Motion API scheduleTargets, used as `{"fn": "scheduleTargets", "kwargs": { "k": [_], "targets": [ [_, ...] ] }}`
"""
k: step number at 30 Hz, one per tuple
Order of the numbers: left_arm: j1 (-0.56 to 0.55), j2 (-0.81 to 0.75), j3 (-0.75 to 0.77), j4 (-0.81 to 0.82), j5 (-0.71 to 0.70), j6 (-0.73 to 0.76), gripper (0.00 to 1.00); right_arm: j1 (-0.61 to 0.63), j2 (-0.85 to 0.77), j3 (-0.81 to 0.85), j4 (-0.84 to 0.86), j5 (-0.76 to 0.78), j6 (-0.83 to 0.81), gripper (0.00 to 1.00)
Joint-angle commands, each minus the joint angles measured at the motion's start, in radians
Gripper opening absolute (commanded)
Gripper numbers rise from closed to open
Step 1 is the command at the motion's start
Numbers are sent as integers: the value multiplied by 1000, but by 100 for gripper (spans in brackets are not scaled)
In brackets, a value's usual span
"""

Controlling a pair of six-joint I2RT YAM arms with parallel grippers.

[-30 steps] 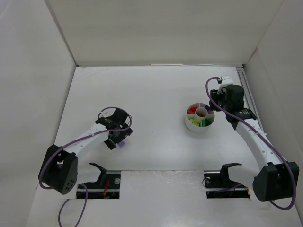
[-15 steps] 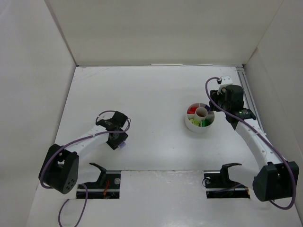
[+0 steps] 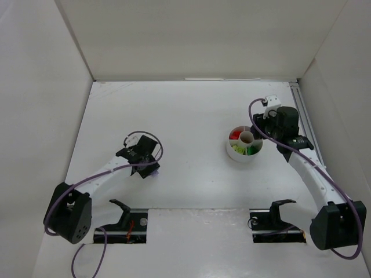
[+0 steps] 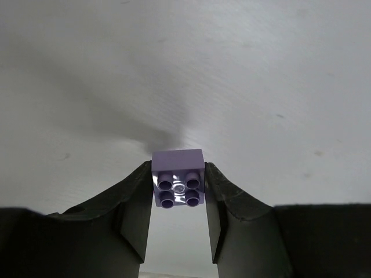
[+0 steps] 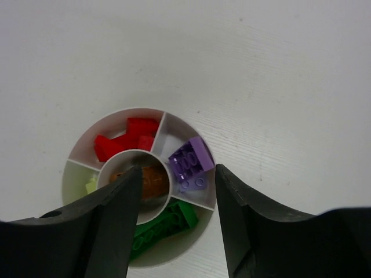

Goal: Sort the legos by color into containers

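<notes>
My left gripper [image 4: 178, 174] is shut on a lilac lego [image 4: 178, 180], pinched between the fingertips with its studs facing the camera. In the top view this gripper [image 3: 145, 166] sits at the table's left middle. The round white dish of containers [image 3: 233, 153] stands at the right. My right gripper [image 5: 177, 171] hovers open above it, nothing between its fingers. The dish [image 5: 142, 109] holds red legos [image 5: 130, 136], a lilac lego [image 5: 192, 156], a dark green one [image 5: 168, 223], a lime-yellow one [image 5: 91, 185] and an orange-brown one [image 5: 153, 180] in the central cup.
Tall white walls [image 3: 46, 87] close in the table on the left, back and right. Two black holders [image 3: 122, 209] [image 3: 281, 208] sit over slots at the near edge. A rail [image 3: 302, 113] runs along the right side by the right arm.
The left jaws closed on the lilac lego and the gripper shifted a little to the right. The right jaws widened slightly and the wrist moved a little left toward the dish.
</notes>
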Motion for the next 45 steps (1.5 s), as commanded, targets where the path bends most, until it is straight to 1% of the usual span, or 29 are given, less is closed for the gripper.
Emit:
{"fn": "scheduleTargets", "kwargs": {
  "k": [1, 2, 3, 4, 6, 8, 9, 11, 13, 14, 15, 16, 17, 18, 19, 20, 21, 22, 25, 26, 28, 31, 32, 35, 39, 45],
  "targets": [
    [-17, -123, 87, 159, 83, 185, 18, 13, -74, -25, 116, -208, -95, 59],
    [-17, -145, 99, 188, 135, 237, 20, 13, -87, -41, 136, -268, -114, 59],
    [-17, -168, 115, 212, 152, 251, 22, 25, -100, -41, 156, -381, -132, 62],
    [-17, -188, 141, 265, 175, 268, 24, 45, -113, -56, 190, -427, -148, 62],
    [-17, -239, 165, 317, 229, 291, 30, 70, -146, -70, 214, -525, -183, 63],
    [-8, -260, 194, 389, 266, 291, 30, 93, -168, -93, 245, -561, -192, 64],
    [-7, -260, 208, 400, 266, 272, 31, 93, -183, -93, 254, -605, -192, 68],
    [-7, -260, 242, 428, 249, 203, 31, 117, -206, -113, 300, -662, -192, 69],
    [-7, -250, 242, 463, 249, 140, 25, 145, -226, -128, 345, -698, -180, 71],
    [-7, -250, 242, 515, 249, 102, 25, 192, -235, -128, 368, -698, -180, 72],
    [-7, -241, 231, 558, 271, 39, 25, 223, -255, -145, 420, -677, -141, 72],
    [-7, -231, 231, 592, 283, 5, 25, 258, -255, -156, 451, -572, -108, 73],
    [-20, -231, 218, 616, 283, -32, 25, 298, -265, -156, 480, -505, -75, 73],
    [-20, -231, 208, 677, 283, -55, 25, 382, -265, -156, 547, -426, -41, 73],
    [-20, -221, 195, 701, 283, -99, 26, 425, -256, -165, 582, -347, 19, 73],
    [-32, -221, 194, 721, 283, -117, 26, 468, -246, -165, 622, -249, 19, 73],
    [-32, -221, 194, 736, 265, -133, 26, 543, -231, -165, 656, -201, 36, 73],
    [-47, -221, 194, 755, 249, -146, 26, 570, -187, -165, 702, -149, 73, 73],
    [-79, -221, 205, 755, 185, -170, 26, 639, -102, -104, 764, -68, 107, 73],
    [-89, -221, 205, 755, 170, -170, 26, 651, -52, -89, 776, -67, 98, 73],
    [-109, -231, 205, 755, 139, -201, 26, 691, -9, -37, 790, -11, 97, 73],
    [-133, -240, 205, 755, 110, -213, 26, 710, 59, -3, 828, 84, 133, 73],
    [-133, -251, 196, 755, 98, -213, 26, 710, 79, -3, 880, 95, 145, 73],
    [-144, -251, 196, 755, 78, -224, 26, 710, 93, -3, 940, 95, 159, 73],
    [-153, -251, 185, 755, 77, -236, 26, 719, 145, 45, 949, 86, 189, 73],
    [-162, -251, 185, 746, 58, -249, 26, 719, 237, 112, 959, -40, 205, 73]
  ]
}}
